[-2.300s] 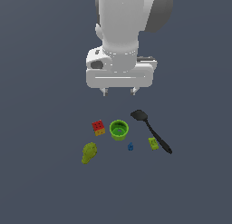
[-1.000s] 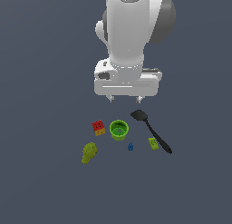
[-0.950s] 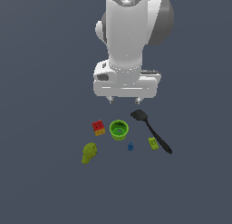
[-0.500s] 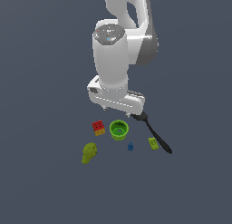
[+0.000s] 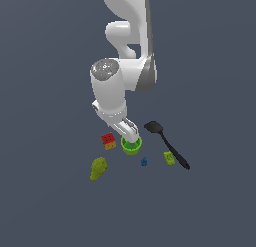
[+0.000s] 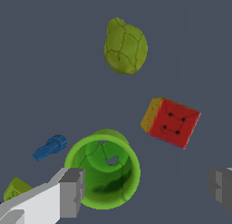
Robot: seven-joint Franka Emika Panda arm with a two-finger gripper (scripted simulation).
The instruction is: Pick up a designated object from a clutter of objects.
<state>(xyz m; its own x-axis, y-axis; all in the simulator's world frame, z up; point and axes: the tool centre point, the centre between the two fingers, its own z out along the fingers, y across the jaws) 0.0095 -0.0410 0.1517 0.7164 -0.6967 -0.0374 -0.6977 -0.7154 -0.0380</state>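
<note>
The designated object, a small cube with a red dotted top and yellow-orange sides, lies at the exterior view's left of the clutter. It also shows in the wrist view as the cube. My gripper hangs low over the green cup, just to the exterior view's right of the cube. In the wrist view the gripper is open, with nothing between its grey fingertips. The green cup sits by one fingertip, and the cube lies beyond the gap.
A black spatula lies at the exterior view's right, with a yellow-green block beside its handle. A tiny blue piece sits in front of the cup. A lumpy olive-yellow object lies at the front left.
The arm has swung down and toward the exterior view's left. The hand dropped from well above the clutter to just over the green cup. No object has moved.
</note>
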